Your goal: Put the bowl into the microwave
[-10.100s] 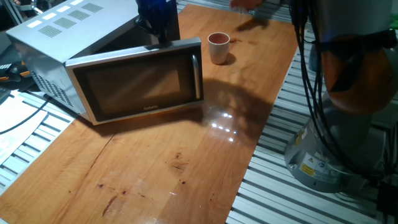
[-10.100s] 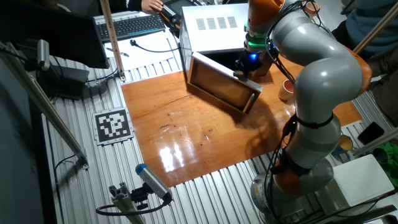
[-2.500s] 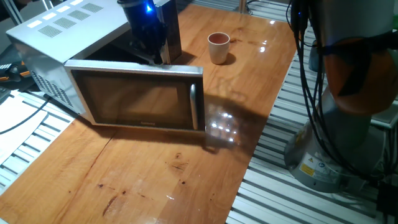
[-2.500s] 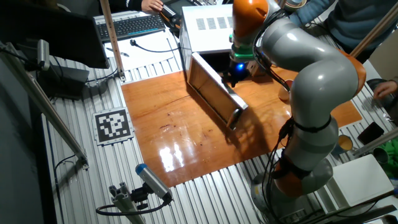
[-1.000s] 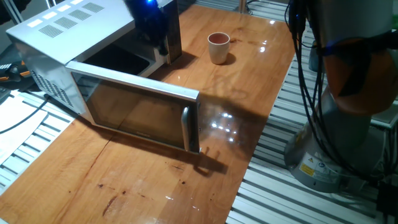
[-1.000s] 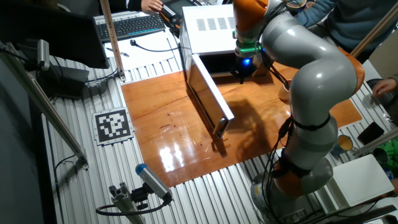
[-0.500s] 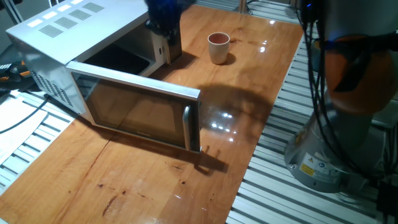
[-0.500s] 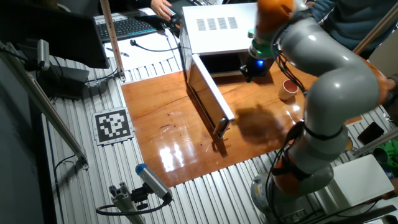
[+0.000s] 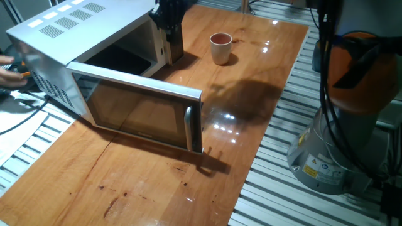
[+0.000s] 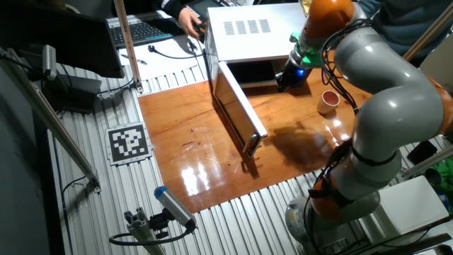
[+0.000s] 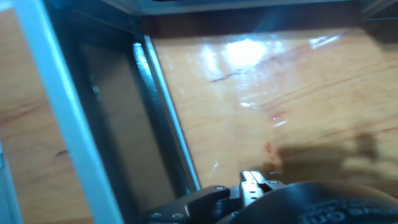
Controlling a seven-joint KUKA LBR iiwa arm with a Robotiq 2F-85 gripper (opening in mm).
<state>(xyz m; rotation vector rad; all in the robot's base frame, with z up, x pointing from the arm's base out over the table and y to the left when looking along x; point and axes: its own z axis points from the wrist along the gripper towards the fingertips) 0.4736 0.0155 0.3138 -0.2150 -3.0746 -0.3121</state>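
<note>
Nearest the front edge of the glossy orange-brown wooden tabletop, the dark glass door of the large boxy silver-white microwave stands swung wide open, its vertical bar handle at the free end. Behind it the oven cavity gapes. Farther back, the claw hangs just beside the cavity's right edge, touching nothing; it is closed. Beyond, the small cream-white bowl with its reddish-brown inside stands upright, well apart from the microwave.

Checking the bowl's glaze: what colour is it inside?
Reddish-brown inside the bowl; clearest in one fixed view.
</note>
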